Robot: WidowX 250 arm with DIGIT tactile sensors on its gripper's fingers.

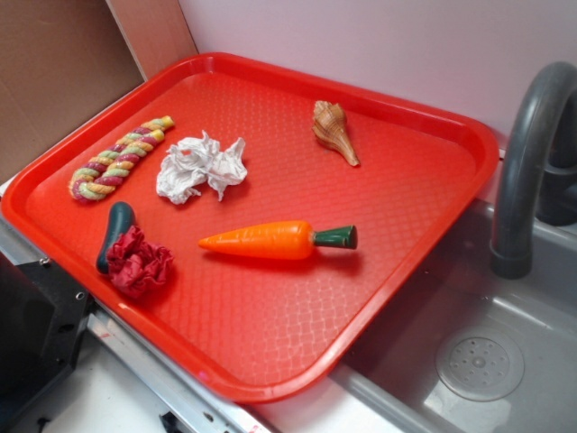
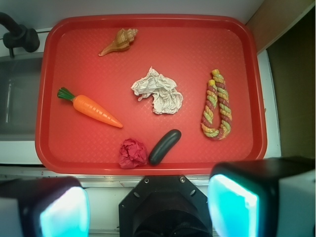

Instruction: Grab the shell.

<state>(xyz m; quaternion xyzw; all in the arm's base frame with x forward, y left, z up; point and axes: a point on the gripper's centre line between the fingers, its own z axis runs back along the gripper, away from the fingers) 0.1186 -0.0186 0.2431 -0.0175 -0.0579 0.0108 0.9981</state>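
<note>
The shell (image 1: pixel 332 130) is a small tan-brown ribbed spiral with a pointed tail, lying on the far side of the red tray (image 1: pixel 270 361). In the wrist view the shell (image 2: pixel 120 41) lies near the tray's far left corner. My gripper (image 2: pixel 148 207) hangs high above the tray's near edge, far from the shell. It is open, with its two cyan pads (image 2: pixel 232 206) wide apart and nothing between them. The gripper does not show in the exterior view.
On the tray (image 2: pixel 148 170) also lie crumpled white paper (image 2: pixel 159 91), an orange toy carrot (image 2: pixel 94 108), a braided rope toy (image 2: pixel 216 104), a dark green pickle (image 2: pixel 165 146) and a red crumpled ball (image 2: pixel 132 153). A grey sink (image 1: pixel 487 361) with a faucet (image 1: pixel 527 162) adjoins the tray.
</note>
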